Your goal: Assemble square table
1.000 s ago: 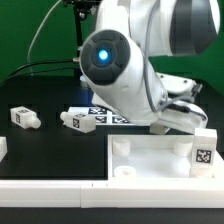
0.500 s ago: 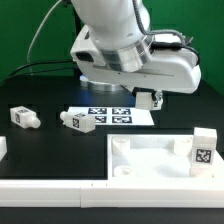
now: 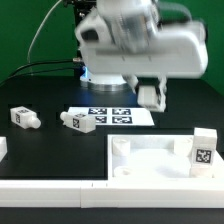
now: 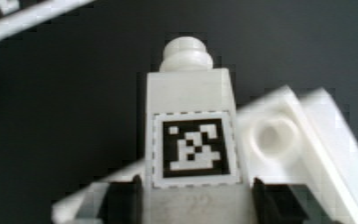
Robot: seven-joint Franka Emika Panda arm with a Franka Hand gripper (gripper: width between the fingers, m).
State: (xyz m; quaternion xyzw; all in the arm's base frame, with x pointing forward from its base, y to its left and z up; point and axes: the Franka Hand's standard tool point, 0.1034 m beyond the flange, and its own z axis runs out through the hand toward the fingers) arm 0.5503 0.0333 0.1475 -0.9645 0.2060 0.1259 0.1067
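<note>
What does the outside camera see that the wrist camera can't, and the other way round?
Only the exterior view shows two loose legs lying on the table, and another leg standing at a corner of the square top, at that view's right. Only the wrist view shows the held leg close up, with its tag and rounded tip. Both show the gripper shut on the held leg, and part of the square top.
</note>
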